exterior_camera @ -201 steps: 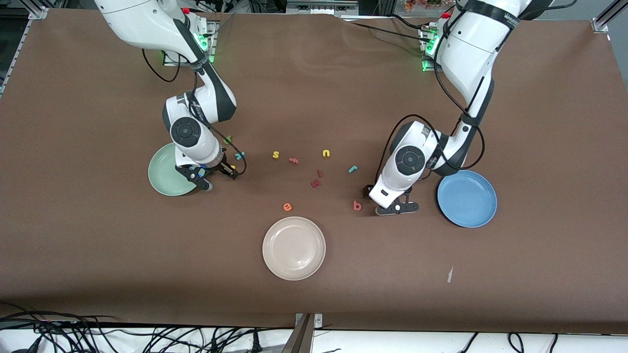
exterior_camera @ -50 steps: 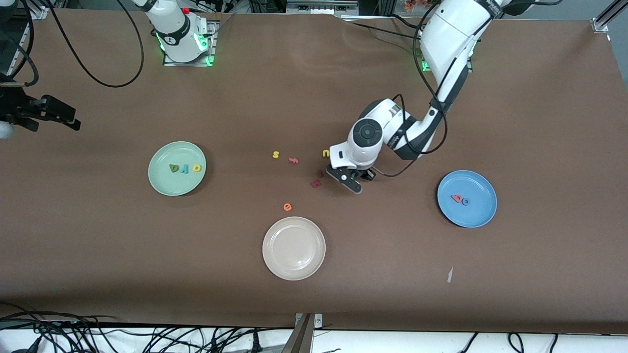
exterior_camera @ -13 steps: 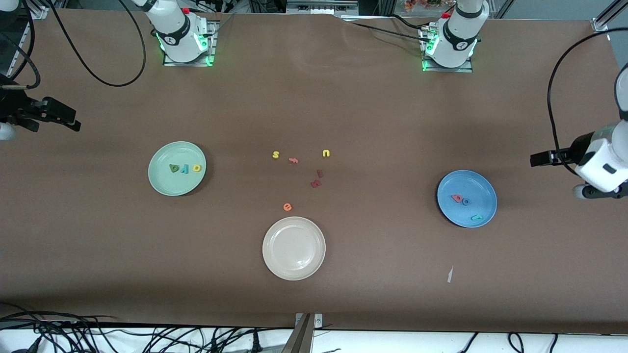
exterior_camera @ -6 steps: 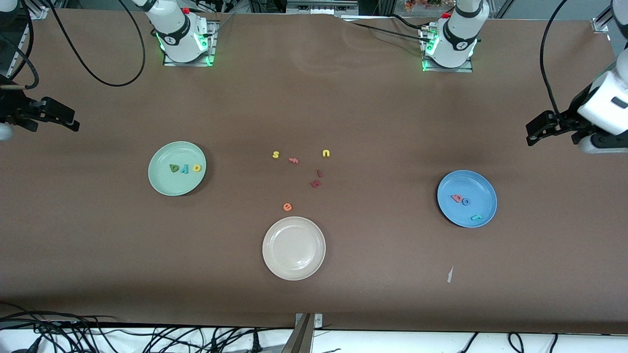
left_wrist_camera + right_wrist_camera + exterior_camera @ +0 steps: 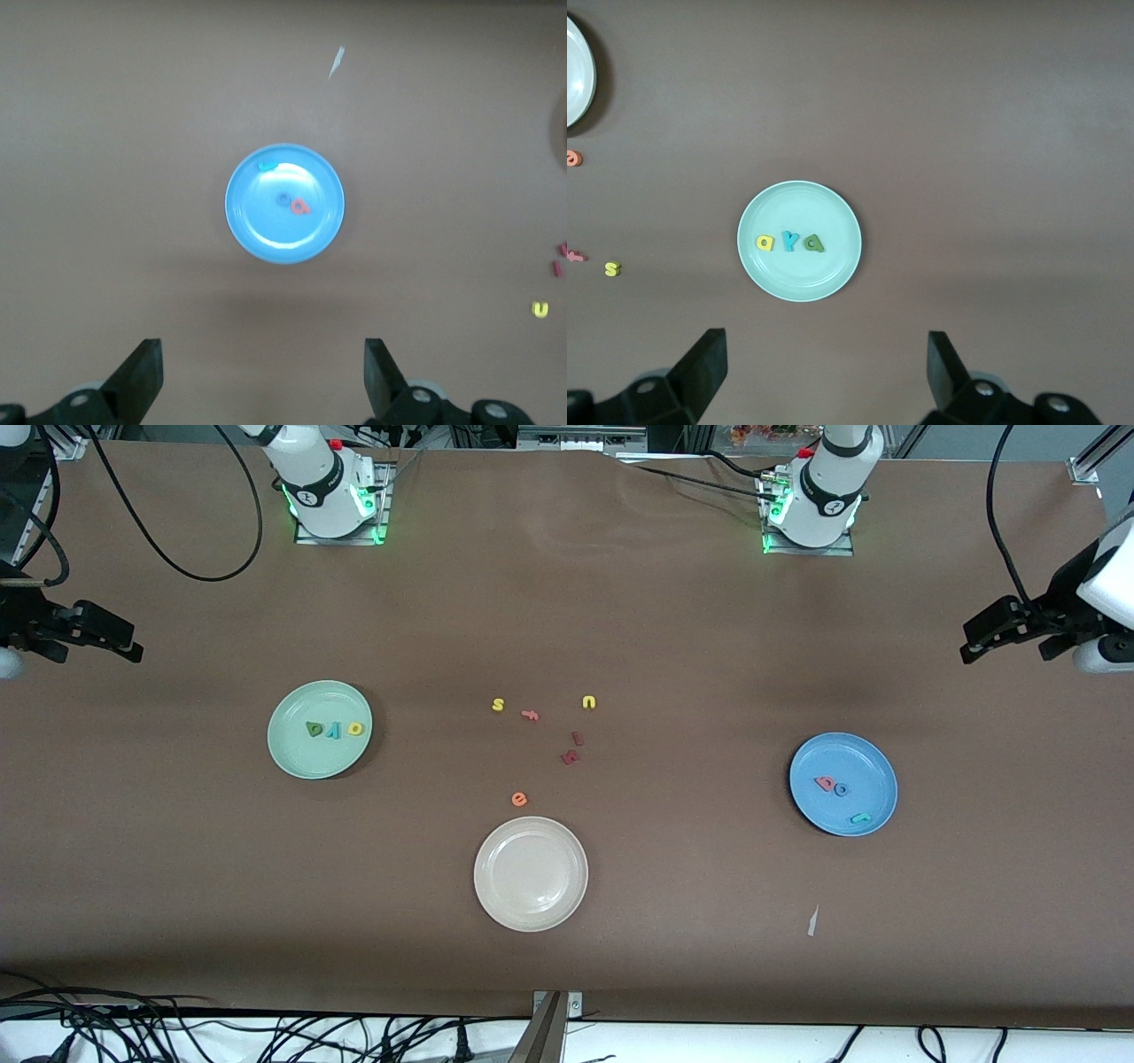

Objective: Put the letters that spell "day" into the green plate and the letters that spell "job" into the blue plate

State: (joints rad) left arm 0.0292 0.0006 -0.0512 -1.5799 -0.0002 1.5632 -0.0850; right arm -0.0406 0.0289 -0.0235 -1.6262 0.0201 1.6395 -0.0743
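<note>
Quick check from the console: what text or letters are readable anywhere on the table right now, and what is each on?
"d", "y", "a": foam letters lying on the green plate.
"b", "o", "j": foam letters lying on the blue plate.
"s", "u", "e": loose on the brown table.
Pink letter and dark red letters: too small to read.

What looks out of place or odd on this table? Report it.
Little stands out. A small pale scrap lies on the bare table, nearer the front camera than the blue plate; it belongs to nothing. Leftover letters lie scattered mid-table.
</note>
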